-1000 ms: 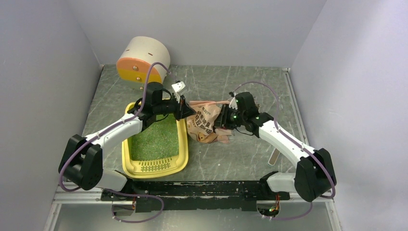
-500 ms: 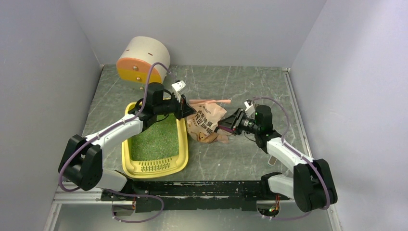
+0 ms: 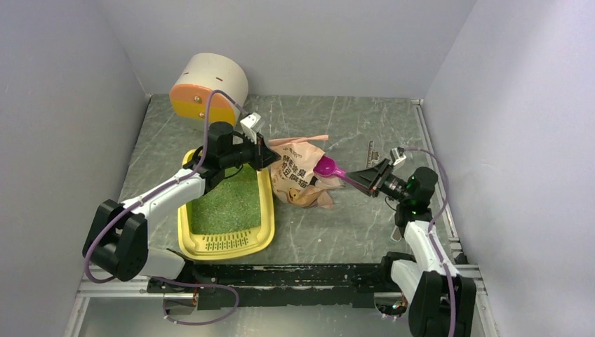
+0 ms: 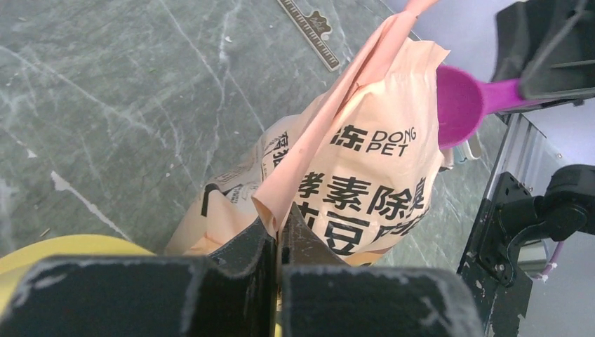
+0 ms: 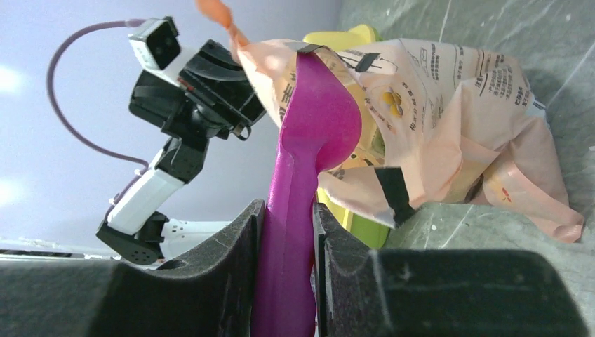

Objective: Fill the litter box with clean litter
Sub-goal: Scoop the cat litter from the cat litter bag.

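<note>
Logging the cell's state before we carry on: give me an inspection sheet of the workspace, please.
Surface: grey marbled table, scratched.
Job's things: yellow litter box holds a layer of green clean litter; grille end nearest the arms; pink-beige litter bag beside the box.
Clutter: white cylinder with orange end at back left.
Claws: left claw shut on the bag's top edge; right claw shut on the magenta scoop, bowl by the bag's top.
Cables: purple cables loop along both arms.
Surroundings: plain pale walls on three sides.

printed bag [image 3: 300,177]: crumpled, mid-table | magenta scoop [image 3: 331,170]: bowl beside bag's top | white-orange cylinder [image 3: 208,88]: far-left corner
</note>
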You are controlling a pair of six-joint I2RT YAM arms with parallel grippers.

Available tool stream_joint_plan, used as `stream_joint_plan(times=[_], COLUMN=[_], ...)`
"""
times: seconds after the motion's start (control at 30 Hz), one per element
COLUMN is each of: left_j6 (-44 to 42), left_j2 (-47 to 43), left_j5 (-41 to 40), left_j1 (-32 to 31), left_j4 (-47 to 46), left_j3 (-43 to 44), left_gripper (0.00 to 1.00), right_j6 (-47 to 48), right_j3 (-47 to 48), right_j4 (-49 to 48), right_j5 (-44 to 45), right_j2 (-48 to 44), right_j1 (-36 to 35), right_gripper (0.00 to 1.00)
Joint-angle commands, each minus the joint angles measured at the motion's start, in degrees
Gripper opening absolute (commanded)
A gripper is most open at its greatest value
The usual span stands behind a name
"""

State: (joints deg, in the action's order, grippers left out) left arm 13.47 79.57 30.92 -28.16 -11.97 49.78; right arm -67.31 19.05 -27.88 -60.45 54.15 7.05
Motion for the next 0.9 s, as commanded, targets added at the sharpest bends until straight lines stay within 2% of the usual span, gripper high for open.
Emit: stream_joint_plan(times=[0.0, 0.17, 0.3, 0.4, 0.53, 0.57, 0.63, 0.77, 0.87], left_j6=[1.85, 2.31, 1.88, 2.0, 0.64, -0.01, -1.85, -5.7, -6.9], left_j2=[-2.01, -2.25, -1.89, -2.0, -2.07, -1.91, -1.02, -0.86, -2.04], left_j5=[-3.04, -2.36, -1.56, -0.82, 5.35, 7.38, 11.69, 13.82, 13.11], left_j1=[2.13, 2.93, 2.94, 2.94, 2.94, 2.86, 2.78, 2.03, 1.91], left_j4=[-0.57, -1.3, -0.89, -1.7, -5.11, -5.46, -4.34, -0.96, -0.5], left_j3=[-1.82, -2.29, -1.88, -2.27, -2.51, -2.19, -0.74, 1.01, 0.56], left_gripper=[0.05, 0.05, 0.05, 0.05, 0.05, 0.05, 0.05, 0.05, 0.05], right_j6=[-0.92, 2.11, -3.26, -1.39, 13.82, 19.06, 27.94, 35.08, 37.09], right_j3=[-0.56, 0.46, -2.13, -1.5, 6.57, 10.13, 17.18, 26.78, 30.62], right_j4=[1.01, 8.1, 3.89, 4.9, 21.71, 30.23, 40.88, 51.48, 58.46], right_j5=[-6.59, -7.72, -7.51, -8.05, -5.4, -3.53, 2.44, 13.09, 23.61], right_j2=[-4.45, -6.32, -7.94, -7.27, -2.68, -0.43, 4.02, 12.26, 15.37], right_j1=[4.85, 6.82, 6.84, 6.84, 3.05, 0.98, -4.24, -15.8, -20.2], right_gripper=[0.0, 0.0, 0.0, 0.0, 0.0, 0.0, 0.0, 0.0, 0.0])
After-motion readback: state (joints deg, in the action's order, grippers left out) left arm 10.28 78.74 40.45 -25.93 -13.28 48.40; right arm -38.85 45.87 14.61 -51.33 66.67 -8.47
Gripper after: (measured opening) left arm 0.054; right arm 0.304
